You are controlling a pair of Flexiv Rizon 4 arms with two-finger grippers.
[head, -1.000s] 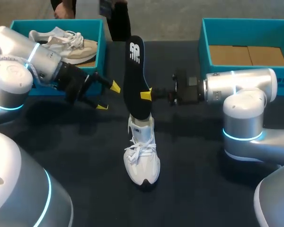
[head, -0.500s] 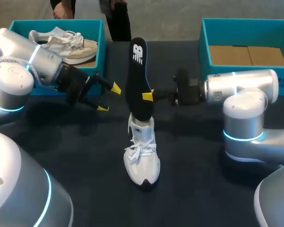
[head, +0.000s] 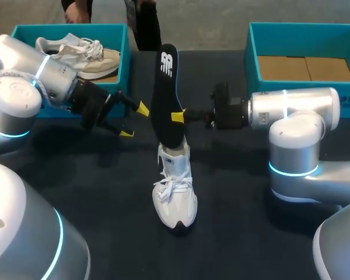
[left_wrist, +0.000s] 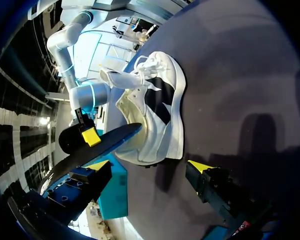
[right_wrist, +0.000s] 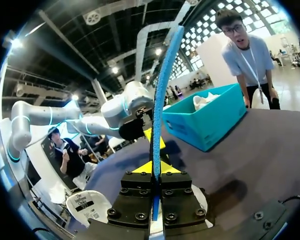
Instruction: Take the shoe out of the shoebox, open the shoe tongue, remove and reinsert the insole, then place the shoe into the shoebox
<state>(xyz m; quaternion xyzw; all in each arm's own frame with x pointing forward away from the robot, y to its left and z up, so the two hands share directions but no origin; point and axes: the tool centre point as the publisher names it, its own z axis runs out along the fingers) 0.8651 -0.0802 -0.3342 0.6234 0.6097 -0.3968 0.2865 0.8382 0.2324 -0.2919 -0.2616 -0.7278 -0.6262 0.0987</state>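
On the dark table (head: 105,198), the right gripper (head: 178,116) clamps the black insole (head: 166,87) upright between its fingers, lower end at the opening of the white shoe (head: 175,189) just below. The left gripper (head: 134,121) hangs spread, empty, beside the insole.

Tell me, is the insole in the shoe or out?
Mostly out: the right tool grips the insole standing above the white shoe; only its lower end meets the heel opening.
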